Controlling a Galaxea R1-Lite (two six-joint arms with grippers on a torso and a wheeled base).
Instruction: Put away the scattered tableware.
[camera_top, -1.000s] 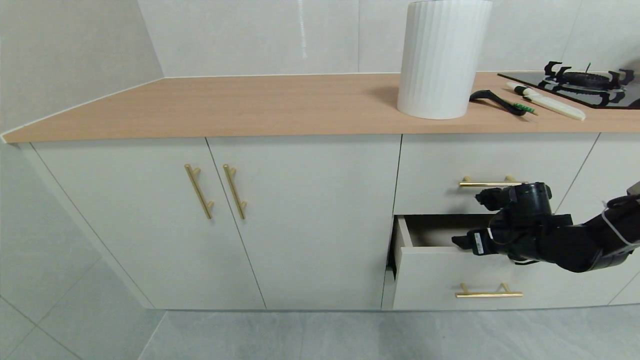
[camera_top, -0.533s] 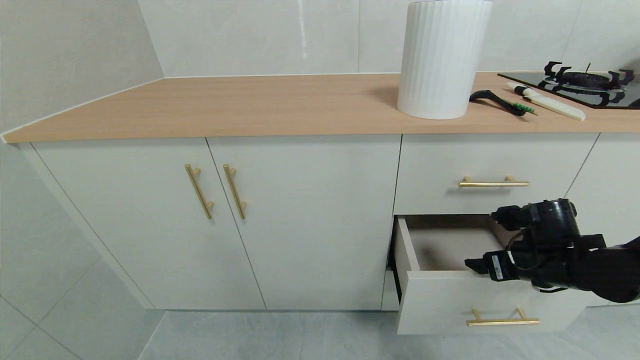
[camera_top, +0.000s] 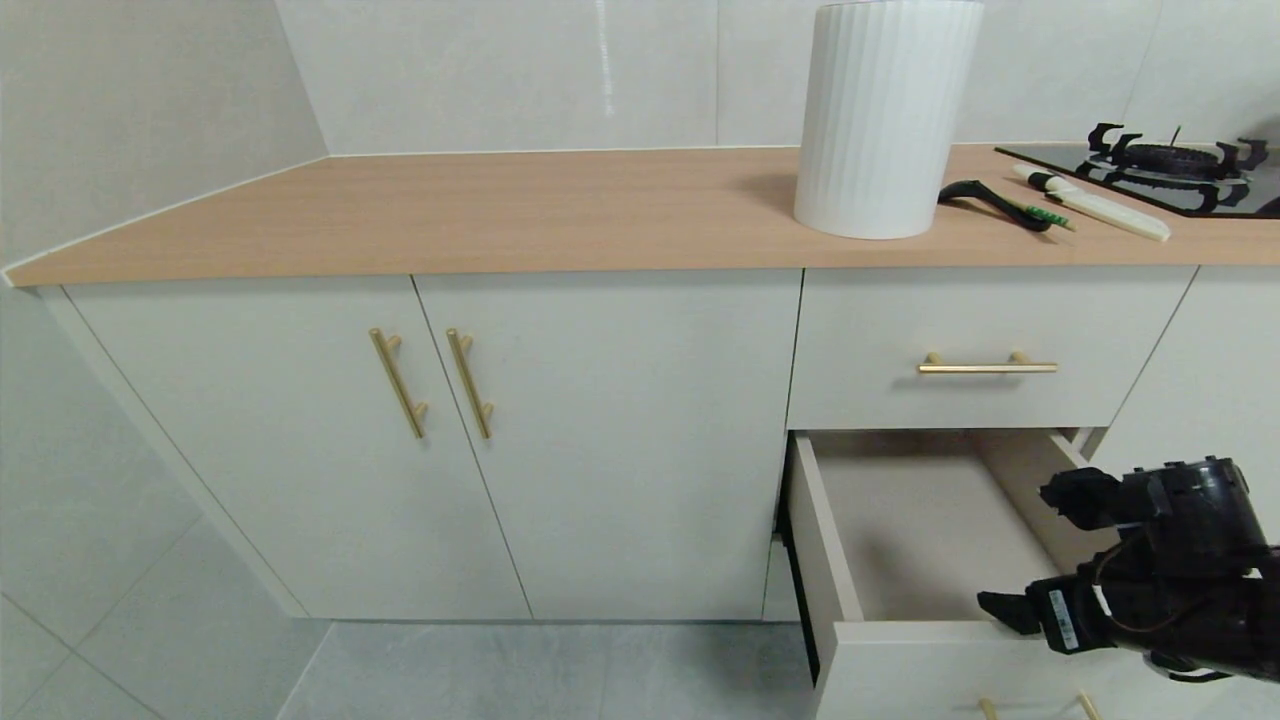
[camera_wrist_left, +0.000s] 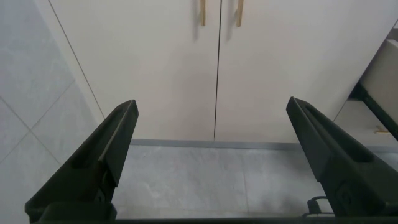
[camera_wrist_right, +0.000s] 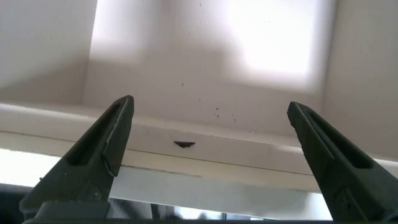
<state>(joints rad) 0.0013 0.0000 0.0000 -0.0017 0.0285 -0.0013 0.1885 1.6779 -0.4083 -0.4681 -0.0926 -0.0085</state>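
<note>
Bright, even indoor light. The white canister (camera_top: 880, 120) casts a soft shadow leftward on the wooden countertop (camera_top: 500, 215). A pale glare streak marks the wall tiles (camera_top: 603, 60). A bright patch lights the drawer (camera_wrist_right: 186, 93) interior.

Head view: open drawer (camera_top: 830, 530) at 5 o'clock, front panel cut by the bottom edge, only handle stubs (camera_top: 1030, 706) show. Right gripper (camera_top: 1040, 553) covers the drawer's front right corner; its arm runs off at 4 o'clock. White canister (camera_top: 880, 120) clipped at 1, stove (camera_top: 1170, 165) clipped at 2. Green bit (camera_top: 1050, 216) beside the black utensil (camera_top: 990, 198): too small to tell. Left wrist view: door handles (camera_wrist_left: 202, 12) cut by the frame.
</note>
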